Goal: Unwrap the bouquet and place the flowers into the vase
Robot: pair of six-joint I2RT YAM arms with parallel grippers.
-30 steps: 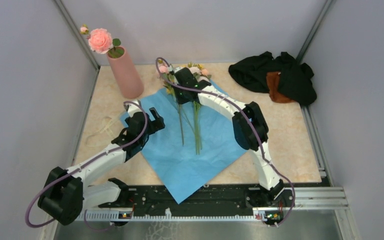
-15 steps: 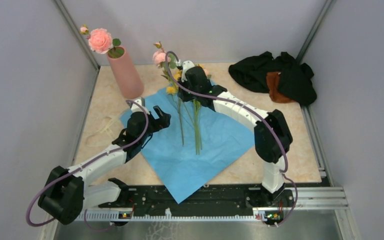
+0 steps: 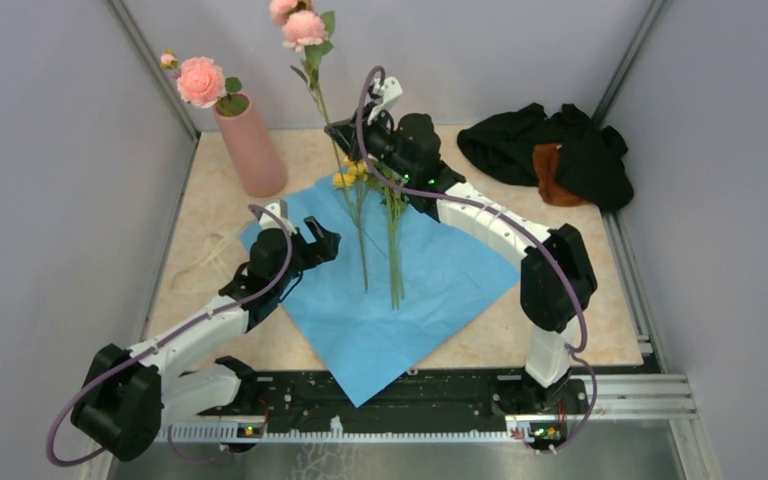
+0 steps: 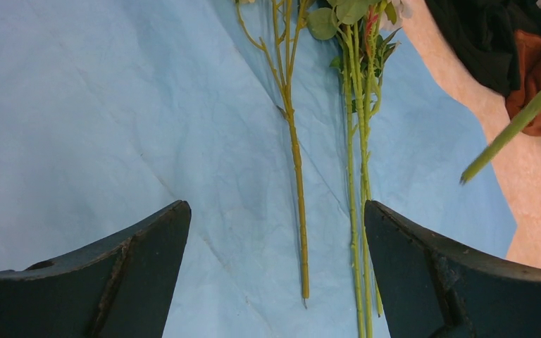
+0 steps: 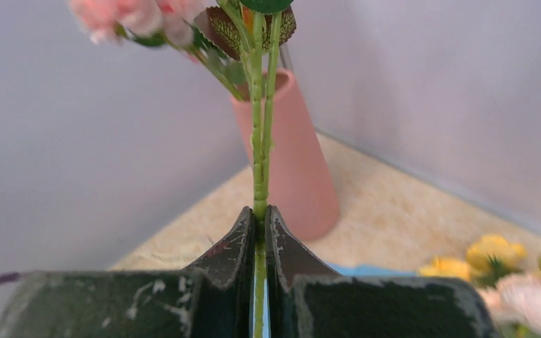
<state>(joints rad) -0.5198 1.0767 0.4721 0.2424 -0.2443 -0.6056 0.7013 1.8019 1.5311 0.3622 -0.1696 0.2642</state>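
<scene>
Now our right gripper [image 5: 260,211] is pinched shut on one flower stem [image 5: 256,141]. The pink blooms [image 5: 123,14] sit high above the fingers, and the long bottom end hangs down below them. Straight ahead of the fingers, a bit to the right, stands the salmon-pink vase [image 5: 289,155]. It has a big pink rose [image 3: 200,80] in it already, so there is not much room at the top.

We think the good way is to lift until the bottom end is higher than the rim. Then we go across slowly, keep the stem straight up, and slide it in beside the big rose. We let go only when it is deep inside.

Our left gripper [image 4: 276,208] is wide open and holds nothing. It hovers over the blue wrapping paper [image 4: 98,105]. The other flowers [image 4: 296,176] lie flat just past its fingers.
</scene>
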